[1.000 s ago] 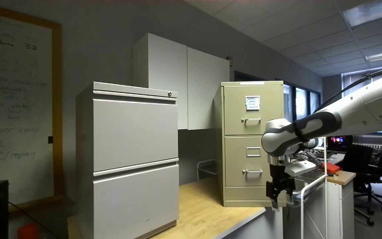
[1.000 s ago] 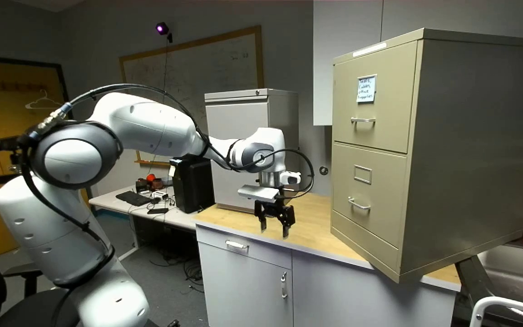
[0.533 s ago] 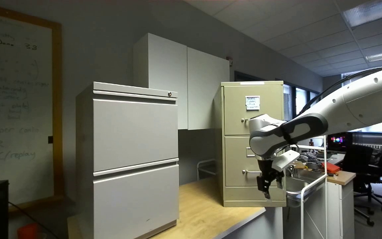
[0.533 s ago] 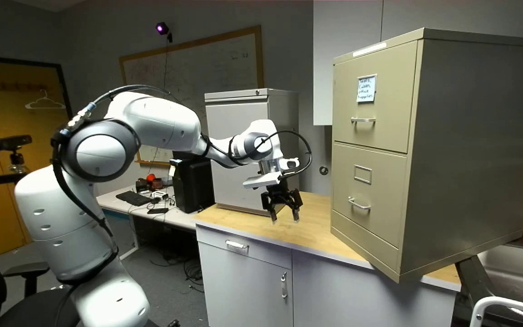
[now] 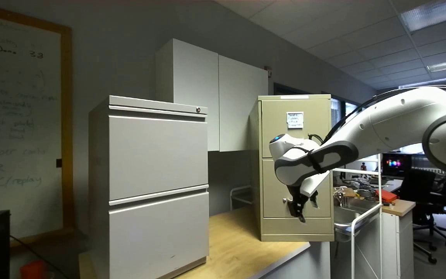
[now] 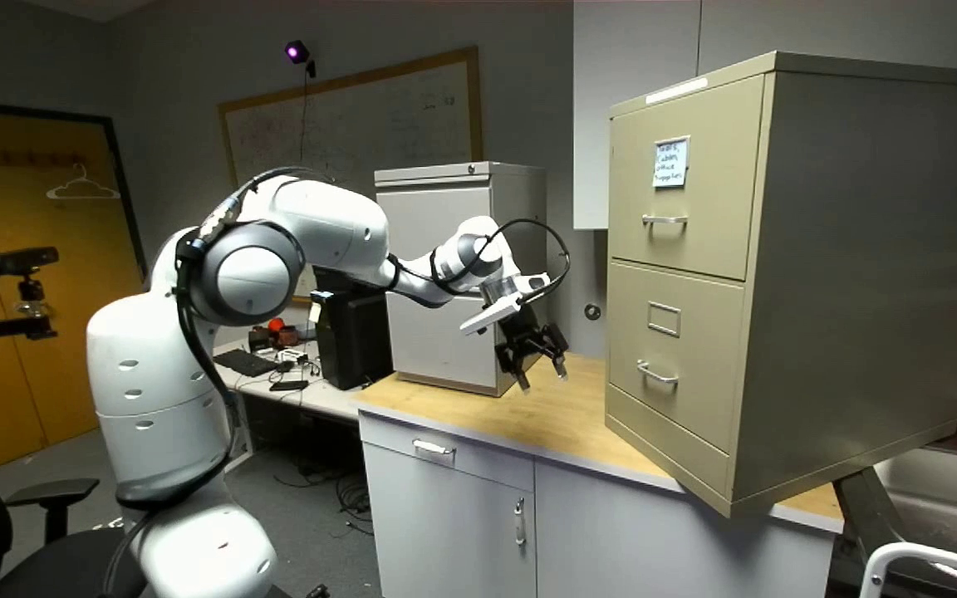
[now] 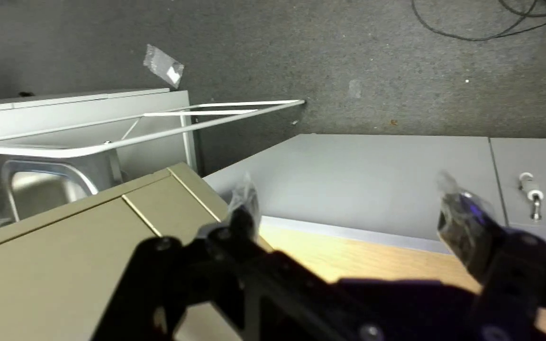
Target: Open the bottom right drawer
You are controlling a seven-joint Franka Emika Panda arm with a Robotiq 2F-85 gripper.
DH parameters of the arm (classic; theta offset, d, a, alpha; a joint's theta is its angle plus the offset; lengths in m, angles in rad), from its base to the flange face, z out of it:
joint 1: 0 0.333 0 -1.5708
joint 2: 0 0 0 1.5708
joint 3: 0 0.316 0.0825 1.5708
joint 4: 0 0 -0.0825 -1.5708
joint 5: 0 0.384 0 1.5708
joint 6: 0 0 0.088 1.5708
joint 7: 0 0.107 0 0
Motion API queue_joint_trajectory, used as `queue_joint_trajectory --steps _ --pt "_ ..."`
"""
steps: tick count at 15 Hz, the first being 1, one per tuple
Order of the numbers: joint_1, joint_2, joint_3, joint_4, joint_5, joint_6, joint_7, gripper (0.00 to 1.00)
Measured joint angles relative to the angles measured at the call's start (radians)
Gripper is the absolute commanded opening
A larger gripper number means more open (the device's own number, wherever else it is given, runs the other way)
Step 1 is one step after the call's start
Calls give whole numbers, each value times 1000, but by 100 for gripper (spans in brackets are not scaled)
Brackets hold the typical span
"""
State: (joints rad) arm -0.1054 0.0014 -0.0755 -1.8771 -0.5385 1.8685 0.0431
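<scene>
The bottom right drawer [image 6: 699,349] is the shut lower front of the beige-yellow filing cabinet [image 6: 861,274]. Its small metal handle [image 6: 657,374] shows fully in an exterior view. In an exterior view my arm covers part of the drawer front [image 5: 271,182] and most of the handle. My gripper [image 6: 543,380] is open and empty, tilted, above the counter and apart from the drawer front. In an exterior view the gripper [image 5: 309,212] overlaps the drawer. In the wrist view the open fingers [image 7: 349,199] have nothing between them; the drawer front [image 7: 59,265] lies at lower left, no handle visible.
The wide pale-grey cabinet [image 5: 157,155] stands on the wooden counter [image 6: 578,415] behind my arm, also in an exterior view [image 6: 437,241]. A white metal rail [image 5: 362,217] and a sink [image 5: 349,213] are beside the filing cabinet. White cabinets [image 5: 242,100] hang above.
My arm has moved toward the filing cabinet. The gripper has risen and tilted, its fingers turning toward the drawer fronts. The fingers stay open. The drawers have not moved.
</scene>
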Motion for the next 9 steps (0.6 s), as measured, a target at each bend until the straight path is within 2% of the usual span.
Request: queue_joint_trajectory --steps 5,9 --pt "9 143 -2 139 -190 -60 96 100" --pt "22 250 -4 245 -265 -110 110 100"
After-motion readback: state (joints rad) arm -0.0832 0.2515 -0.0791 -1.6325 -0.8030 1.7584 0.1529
